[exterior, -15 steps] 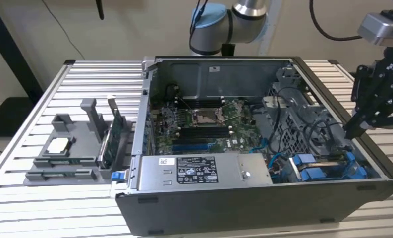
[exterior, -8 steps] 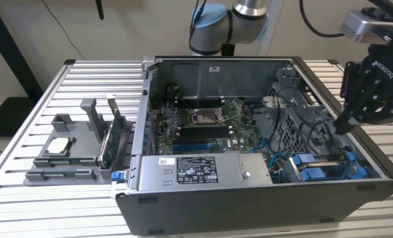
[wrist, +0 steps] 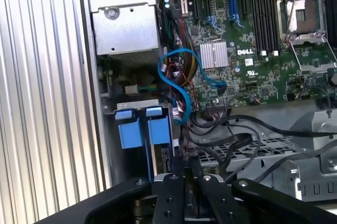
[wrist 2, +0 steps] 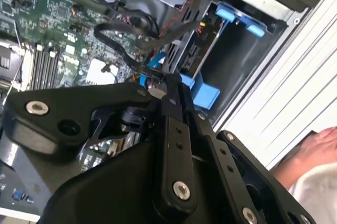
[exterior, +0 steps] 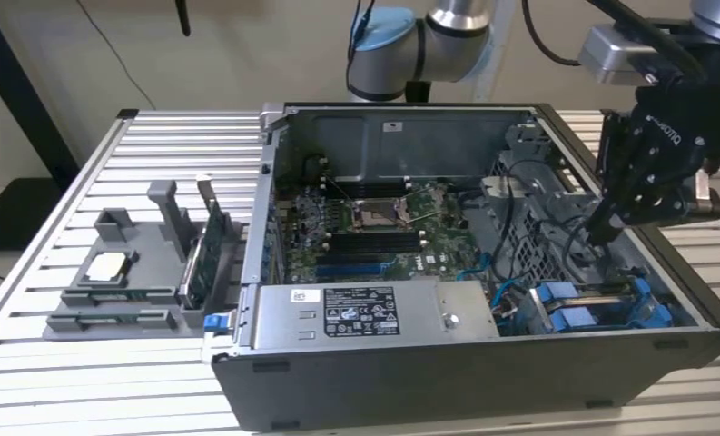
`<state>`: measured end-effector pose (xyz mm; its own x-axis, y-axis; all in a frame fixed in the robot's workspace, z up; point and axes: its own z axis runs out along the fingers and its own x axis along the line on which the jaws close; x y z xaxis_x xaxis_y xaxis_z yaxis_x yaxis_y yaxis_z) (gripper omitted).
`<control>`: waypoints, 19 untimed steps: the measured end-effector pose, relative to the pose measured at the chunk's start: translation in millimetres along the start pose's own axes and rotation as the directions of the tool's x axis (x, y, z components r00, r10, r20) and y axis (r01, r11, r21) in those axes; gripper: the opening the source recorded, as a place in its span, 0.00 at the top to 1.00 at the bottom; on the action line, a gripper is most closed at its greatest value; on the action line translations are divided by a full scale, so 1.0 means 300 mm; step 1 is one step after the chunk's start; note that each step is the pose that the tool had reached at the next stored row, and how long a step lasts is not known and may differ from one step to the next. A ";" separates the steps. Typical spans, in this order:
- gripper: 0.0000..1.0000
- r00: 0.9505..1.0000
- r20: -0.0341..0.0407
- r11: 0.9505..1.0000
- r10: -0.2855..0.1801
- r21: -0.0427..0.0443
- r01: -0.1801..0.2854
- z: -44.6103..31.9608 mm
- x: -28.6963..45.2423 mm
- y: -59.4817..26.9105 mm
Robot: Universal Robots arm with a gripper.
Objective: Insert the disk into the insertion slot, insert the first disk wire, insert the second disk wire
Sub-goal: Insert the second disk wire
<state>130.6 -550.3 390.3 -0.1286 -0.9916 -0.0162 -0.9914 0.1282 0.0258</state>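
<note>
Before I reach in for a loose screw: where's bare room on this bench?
Free: slatted table in front of the grey tray. Crowded: inside the case, where the gripper hangs among cables above the blue-railed bay.

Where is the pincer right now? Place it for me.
In the exterior view the pincer is at the view's right, lowered inside the open case, just above the blue drive rails and among black cables.
</note>
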 end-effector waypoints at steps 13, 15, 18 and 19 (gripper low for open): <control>0.84 0.999 0.006 0.999 -0.032 0.017 0.032 0.030 0.035 0.028; 0.84 0.999 0.007 0.999 -0.038 0.029 0.038 0.034 0.036 0.032; 0.84 0.999 0.009 0.998 -0.045 0.054 0.044 0.041 0.038 0.043; 0.84 0.999 0.010 0.997 -0.046 0.060 0.045 0.044 0.039 0.044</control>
<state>115.6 -560.1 377.3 -0.0831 -0.9962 -0.0276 -0.9959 0.0840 -0.0348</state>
